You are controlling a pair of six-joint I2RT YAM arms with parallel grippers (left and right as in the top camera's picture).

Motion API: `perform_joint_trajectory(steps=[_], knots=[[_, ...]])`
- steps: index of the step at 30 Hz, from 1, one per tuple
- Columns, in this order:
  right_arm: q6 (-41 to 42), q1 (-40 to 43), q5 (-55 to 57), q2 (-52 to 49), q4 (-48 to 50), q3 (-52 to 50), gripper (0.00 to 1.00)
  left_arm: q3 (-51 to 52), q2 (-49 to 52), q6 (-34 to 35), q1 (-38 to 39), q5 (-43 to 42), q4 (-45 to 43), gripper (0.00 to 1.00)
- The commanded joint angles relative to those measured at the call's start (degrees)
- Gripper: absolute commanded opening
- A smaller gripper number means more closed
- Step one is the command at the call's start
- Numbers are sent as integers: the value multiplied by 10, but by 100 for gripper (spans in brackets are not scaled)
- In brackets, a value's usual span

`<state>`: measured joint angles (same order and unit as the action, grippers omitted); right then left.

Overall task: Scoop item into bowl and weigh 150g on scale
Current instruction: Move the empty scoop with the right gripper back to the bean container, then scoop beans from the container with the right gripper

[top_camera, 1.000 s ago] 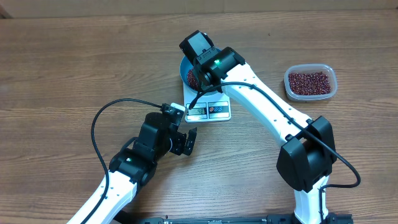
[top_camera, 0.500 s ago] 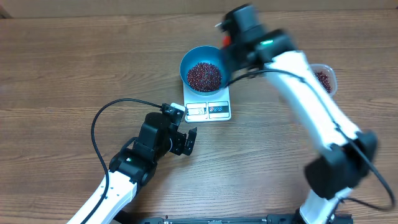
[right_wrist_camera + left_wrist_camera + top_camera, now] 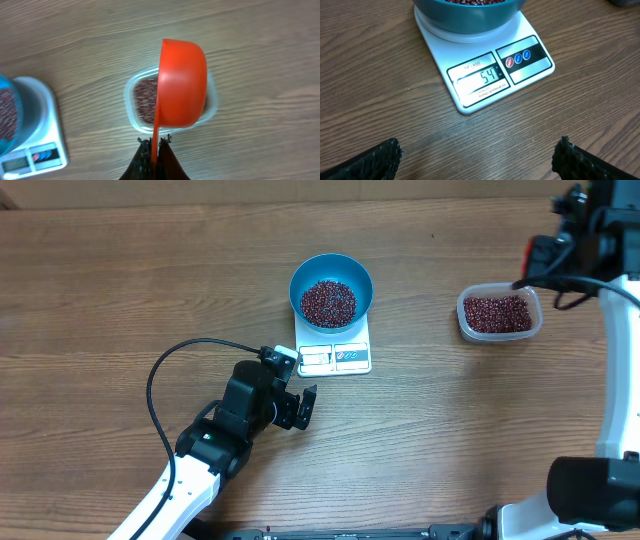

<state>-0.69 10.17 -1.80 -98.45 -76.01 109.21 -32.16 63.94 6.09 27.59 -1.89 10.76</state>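
The left hand [image 3: 480, 167] stands wide open and empty just before the scale [image 3: 485, 75], whose front reads SF-400 and 54. On the scale sits the blue bowl [image 3: 297, 280] holding beans [image 3: 328, 301]. Well right of the scale, the right hand [image 3: 154, 159] grips a red scoop [image 3: 182, 82] over a clear tub [image 3: 465, 320].

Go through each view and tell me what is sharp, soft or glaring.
Overhead: even, soft light, no hard shadows, bowl and scale crisp. Left wrist: the scale's display reads clearly, while the left fingertips sit dark and soft in the bottom corners. Right wrist: the red scoop is fairly sharp, but the beans in the clear tub beneath it look blurred.
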Motion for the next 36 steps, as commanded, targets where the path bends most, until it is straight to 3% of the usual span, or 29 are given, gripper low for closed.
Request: perform_joint_trajectory(steps=[1, 10, 26, 36], knots=[[-14, 23, -8, -7, 9, -30, 4, 2, 5, 8, -2, 4, -1, 100], [-14, 30, -7, -25, 96, -158, 4, 2, 5, 8, -2, 4, -1, 100], [-26, 30, -20, -52, 259, -299, 4, 2, 5, 8, -2, 4, -1, 100], [-26, 30, -85, -52, 326, -359, 4, 2, 5, 8, -2, 4, -1, 100]])
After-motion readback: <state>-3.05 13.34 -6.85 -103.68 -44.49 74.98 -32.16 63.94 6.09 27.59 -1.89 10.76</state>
